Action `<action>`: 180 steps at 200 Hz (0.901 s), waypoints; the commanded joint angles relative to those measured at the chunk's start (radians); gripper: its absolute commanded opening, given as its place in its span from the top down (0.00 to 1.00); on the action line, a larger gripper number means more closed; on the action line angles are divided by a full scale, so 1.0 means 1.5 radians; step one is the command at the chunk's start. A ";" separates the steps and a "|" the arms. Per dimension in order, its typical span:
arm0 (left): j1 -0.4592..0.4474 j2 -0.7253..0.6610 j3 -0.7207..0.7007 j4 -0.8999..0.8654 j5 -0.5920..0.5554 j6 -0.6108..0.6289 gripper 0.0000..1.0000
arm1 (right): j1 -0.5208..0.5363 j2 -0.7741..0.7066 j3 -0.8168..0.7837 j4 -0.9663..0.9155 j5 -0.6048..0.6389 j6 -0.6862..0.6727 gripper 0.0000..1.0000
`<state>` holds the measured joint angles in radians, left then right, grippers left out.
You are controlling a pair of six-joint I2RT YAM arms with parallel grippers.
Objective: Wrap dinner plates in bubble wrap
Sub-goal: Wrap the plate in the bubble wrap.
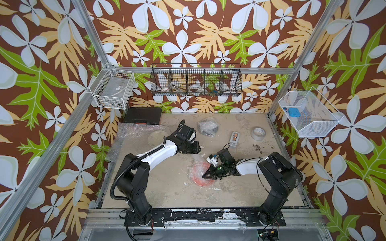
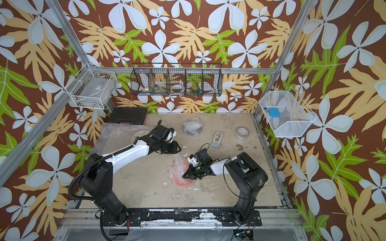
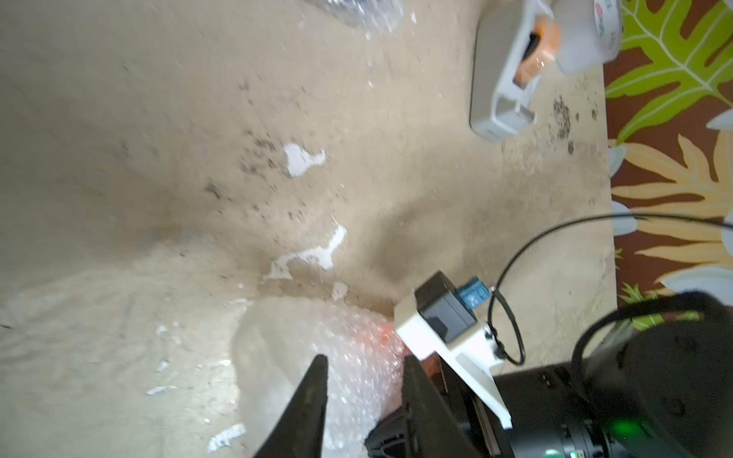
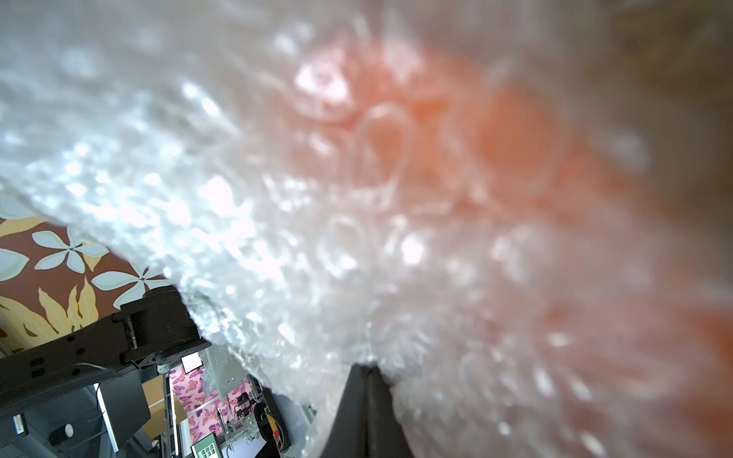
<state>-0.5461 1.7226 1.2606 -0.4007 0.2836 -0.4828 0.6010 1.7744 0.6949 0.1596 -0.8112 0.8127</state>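
Note:
An orange dinner plate (image 1: 198,179) lies mid-table under a crumpled sheet of bubble wrap (image 1: 197,165), seen in both top views (image 2: 177,179). My right gripper (image 1: 203,177) (image 4: 367,366) is shut on a fold of that bubble wrap (image 4: 222,190), and the plate (image 4: 515,138) glows orange through it. My left gripper (image 1: 198,147) (image 3: 365,358) hovers open behind the plate with nothing between its fingers (image 3: 317,396). A black plate sits wrapped in a bundle (image 1: 207,126) at the back. A clear plate (image 1: 156,136) rests on a flat bubble wrap sheet (image 1: 127,139) at the left.
A tape dispenser (image 1: 234,139) and a white tape roll (image 1: 259,133) stand at the back right. A black case (image 1: 143,117) lies in the back left corner. Wire baskets (image 1: 196,82) hang on the walls above the table.

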 commanded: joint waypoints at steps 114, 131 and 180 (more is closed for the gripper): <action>0.035 0.064 0.007 -0.046 -0.010 0.029 0.61 | 0.002 -0.009 -0.004 -0.095 0.078 -0.009 1.00; 0.035 0.051 -0.007 -0.021 0.045 0.017 0.85 | 0.002 -0.009 -0.008 -0.085 0.075 0.000 1.00; 0.030 0.023 -0.017 -0.011 0.156 -0.004 1.00 | 0.002 0.001 -0.010 -0.013 0.075 0.057 1.00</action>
<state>-0.4957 1.7775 1.2366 -0.4358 0.3969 -0.4698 0.6029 1.7584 0.6819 0.1749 -0.7902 0.8402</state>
